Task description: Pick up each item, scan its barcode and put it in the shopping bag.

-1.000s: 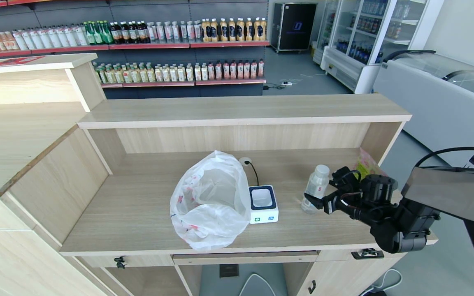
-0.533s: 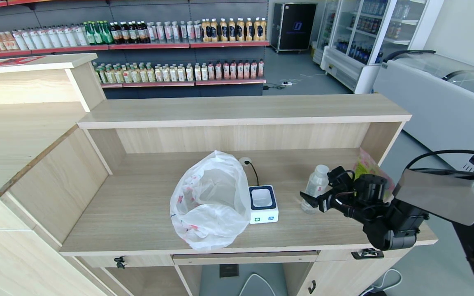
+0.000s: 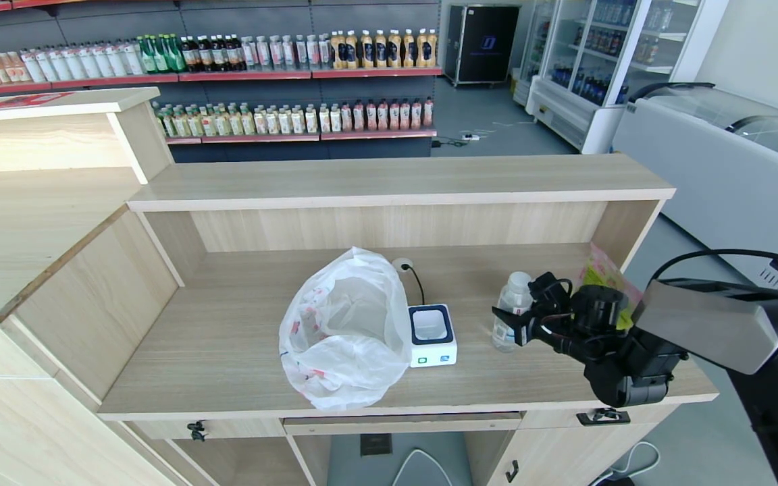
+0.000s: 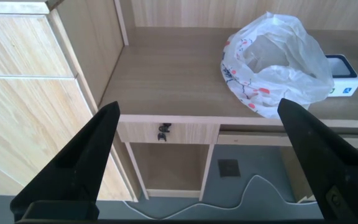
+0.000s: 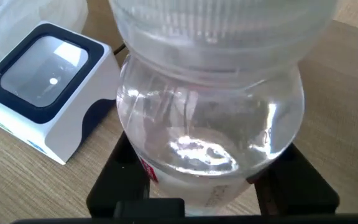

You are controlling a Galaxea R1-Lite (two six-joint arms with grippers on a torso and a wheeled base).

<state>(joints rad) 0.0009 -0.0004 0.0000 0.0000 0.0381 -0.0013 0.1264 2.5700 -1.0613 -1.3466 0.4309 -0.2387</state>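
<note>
Two grippers for you to check. Your R gripper (image 3: 517, 307) is at the counter's right end, fingers closed on the clear water bottle (image 3: 512, 297), one each side, low on the body. The bottle's upright, looks to stand on the counter (image 3: 227, 351), near the white scanner (image 3: 431, 334), to its right. The shopping bag (image 3: 345, 331) lies mouth open, touching the scanner's left side. A green-yellow snack pkt (image 3: 604, 273) sits at the back right corner, behind the arm. Your L gripper (image 4: 197, 107) hangs off the counter's front-left, fingers spread wide, holding nothing.
</note>
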